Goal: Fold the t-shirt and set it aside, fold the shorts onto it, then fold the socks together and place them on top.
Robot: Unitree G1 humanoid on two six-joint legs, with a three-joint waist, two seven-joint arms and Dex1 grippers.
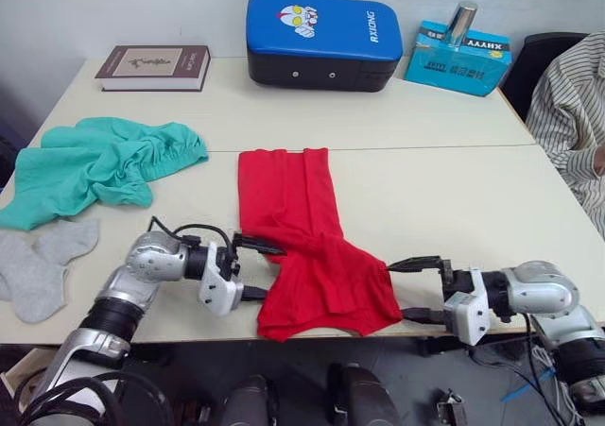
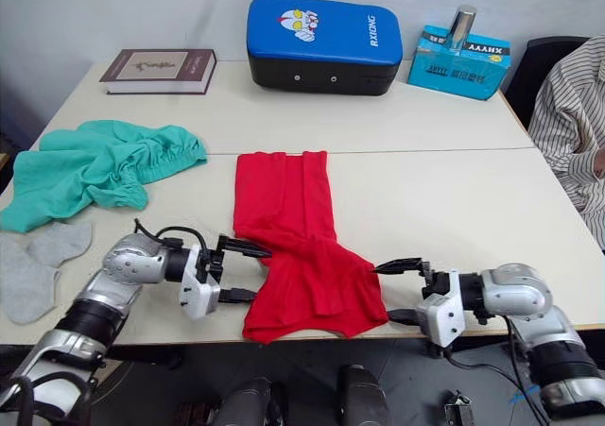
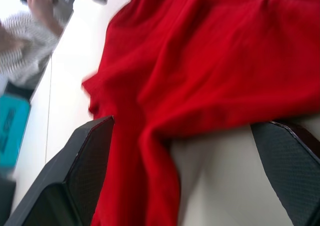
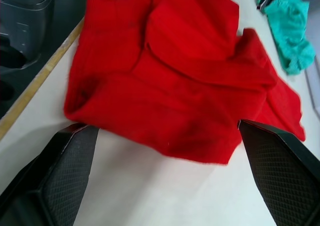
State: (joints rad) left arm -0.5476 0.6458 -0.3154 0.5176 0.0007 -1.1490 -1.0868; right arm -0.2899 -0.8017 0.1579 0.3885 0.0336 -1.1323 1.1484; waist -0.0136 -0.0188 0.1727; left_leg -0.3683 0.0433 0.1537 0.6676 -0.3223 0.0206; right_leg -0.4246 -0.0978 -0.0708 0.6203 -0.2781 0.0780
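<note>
The red t-shirt [image 1: 307,247] lies in the middle of the tabletop [image 1: 454,190], near the front edge. Its top half is a long flat strip, so it looks partly folded, but the bottom half is bunched in a lump. The left gripper [image 1: 253,270] sits just beside the shirt's left edge with its two fingers spread wide and nothing between them. The right gripper [image 1: 413,287] sits just beside the shirt's right edge, also spread wide and empty. They seem to be placed one on each side so they can catch the lumpy end together and fold it up neatly. The green shorts [image 1: 95,166] wait in a crumpled heap at the left of the tabletop, away from the shirt, likely because their turn comes later. The grey socks [image 1: 43,261] lie flat in front of the shorts near the left edge. A person's striped sleeve [image 1: 567,114] shows at the right side.
</note>
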